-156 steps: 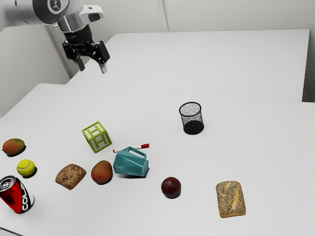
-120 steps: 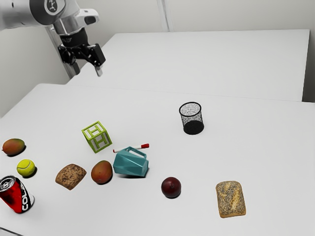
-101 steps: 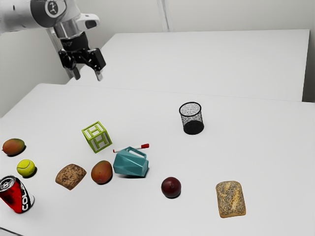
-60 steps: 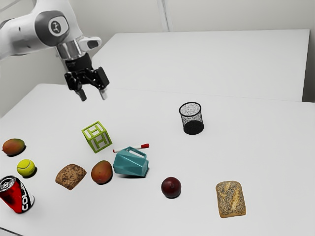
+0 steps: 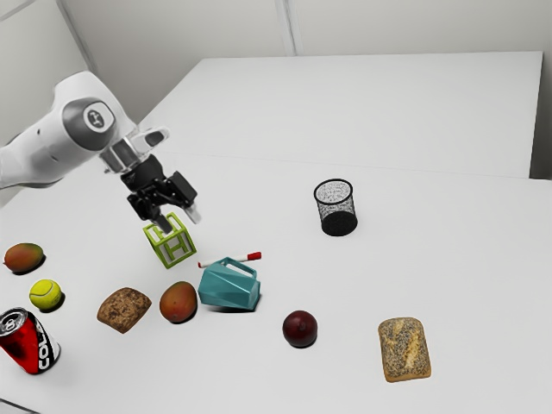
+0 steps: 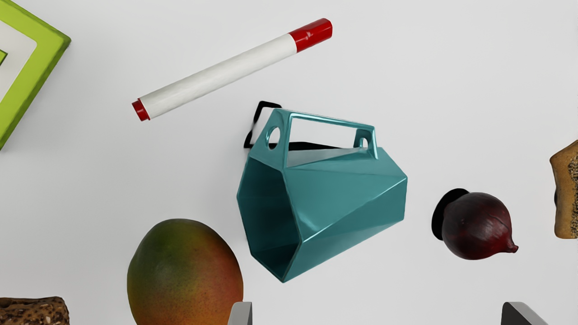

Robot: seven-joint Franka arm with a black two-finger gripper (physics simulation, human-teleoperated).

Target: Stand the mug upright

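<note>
My gripper (image 5: pixel 179 222) hangs above the table near the green cube in the exterior view, open and holding nothing. In the wrist view the fingertips of the gripper (image 6: pixel 377 313) stand wide apart at the bottom edge. The teal faceted mug (image 5: pixel 229 286) lies on its side on the table, on the exterior view's right of the gripper and lower. In the wrist view the mug (image 6: pixel 343 194) shows its dark open mouth facing the mango's side, its handle on the side toward the marker. No finger touches it.
Close around the mug are a mango (image 5: pixel 178 302), a red-capped marker (image 5: pixel 231 260), a green cube (image 5: pixel 170 241) and a red onion (image 5: pixel 300 329). Farther off stand a mesh cup (image 5: pixel 336 208), seeded bread (image 5: pixel 404 349), a brown loaf (image 5: pixel 124 310), a tennis ball (image 5: pixel 46 295) and a cola can (image 5: pixel 28 341).
My arm has come down and reached forward from the exterior view's upper left, bringing the gripper nearer the green cube and the mug. The objects on the table have kept their places.
</note>
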